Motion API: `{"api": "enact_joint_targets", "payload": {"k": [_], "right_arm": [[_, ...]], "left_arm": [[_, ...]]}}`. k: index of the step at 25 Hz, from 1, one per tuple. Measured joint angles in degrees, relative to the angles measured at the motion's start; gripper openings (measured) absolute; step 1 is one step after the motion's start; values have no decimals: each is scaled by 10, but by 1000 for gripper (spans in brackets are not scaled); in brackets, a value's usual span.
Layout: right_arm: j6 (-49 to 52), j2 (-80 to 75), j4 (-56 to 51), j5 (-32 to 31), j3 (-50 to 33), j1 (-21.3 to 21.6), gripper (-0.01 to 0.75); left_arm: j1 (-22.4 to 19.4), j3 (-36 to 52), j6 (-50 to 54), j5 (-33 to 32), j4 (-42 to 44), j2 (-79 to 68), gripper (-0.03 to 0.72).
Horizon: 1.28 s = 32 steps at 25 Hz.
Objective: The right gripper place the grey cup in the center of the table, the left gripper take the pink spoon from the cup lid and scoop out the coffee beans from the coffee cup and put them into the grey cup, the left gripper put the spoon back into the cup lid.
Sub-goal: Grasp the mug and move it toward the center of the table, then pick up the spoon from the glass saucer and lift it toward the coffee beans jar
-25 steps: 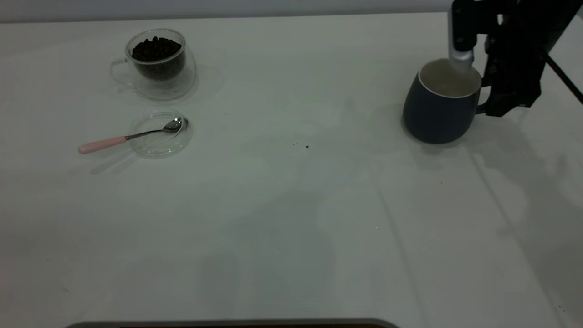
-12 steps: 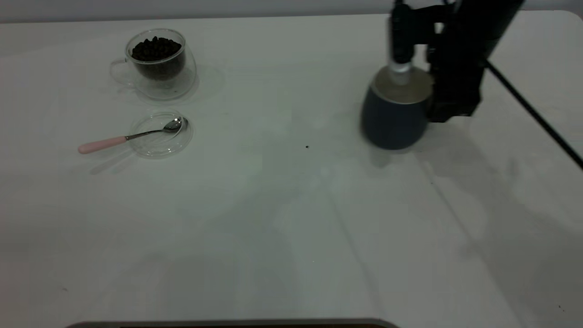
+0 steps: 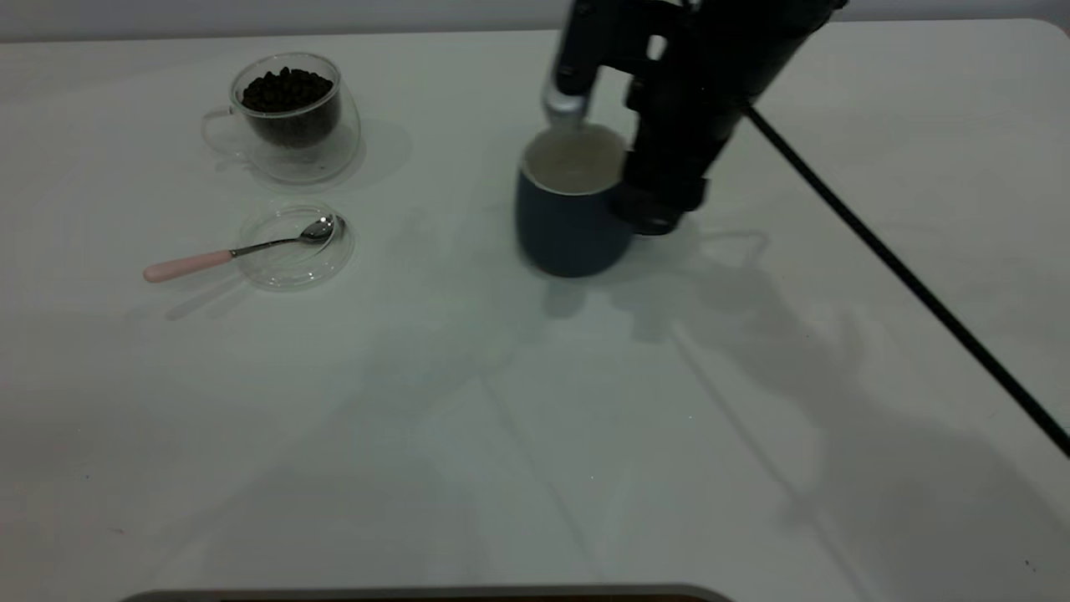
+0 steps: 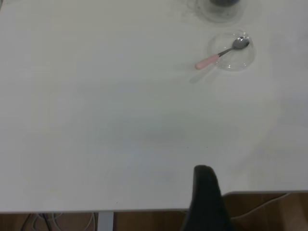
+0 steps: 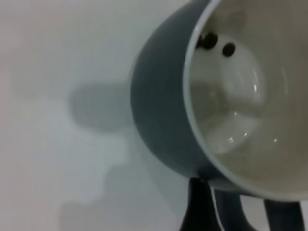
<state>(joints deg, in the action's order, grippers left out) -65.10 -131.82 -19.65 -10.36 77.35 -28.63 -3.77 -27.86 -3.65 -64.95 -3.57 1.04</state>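
The table [image 3: 535, 401] was plain white. Near its middle the grey cup [image 3: 568, 226] showed a dark blue-grey outside and a white inside and rim, with three small dark specks [image 5: 216, 44] at the bottom inside. The right gripper [image 3: 660, 201] beside the cup was black. Well to the cup's left, the clear glass coffee cup [image 3: 288, 117] held near-black coffee beans [image 3: 287, 88]. The clear cup lid [image 3: 294, 247] carried the pink spoon [image 3: 238, 251], pale pink in the handle, shiny silver in the bowl.

White table [image 3: 468, 435] is carrying the coffee cup [image 3: 288, 117] at far left, with the cup lid [image 3: 294, 247] lying just in front of it. Grey cup [image 3: 573, 201] is held by the right gripper near the table's middle, well apart from both.
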Motion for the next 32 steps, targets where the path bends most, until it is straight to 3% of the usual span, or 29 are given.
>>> {"api": "enact_joint_targets", "payload": {"k": [6, 11, 14, 17, 24, 29, 32], "right_arm": [[0, 2, -56, 34, 0, -17, 590], [2, 60, -68, -26, -1, -13, 588], [25, 133, -65, -101, -1, -9, 588], [67, 215, -55, -216, -1, 5, 588], [234, 388, 18, -463, -1, 44, 588], [339, 477, 74, -577, -3, 45, 588], [372, 528, 88, -597, -12, 46, 588]], "left_arm": [[0, 0, 0, 0, 0, 0, 587], [0, 0, 0, 0, 0, 0, 587], [0, 0, 0, 0, 0, 0, 587], [0, 0, 0, 0, 0, 0, 587], [0, 0, 0, 0, 0, 0, 587], [0, 0, 0, 0, 0, 0, 587], [0, 0, 0, 0, 0, 0, 587]]}}
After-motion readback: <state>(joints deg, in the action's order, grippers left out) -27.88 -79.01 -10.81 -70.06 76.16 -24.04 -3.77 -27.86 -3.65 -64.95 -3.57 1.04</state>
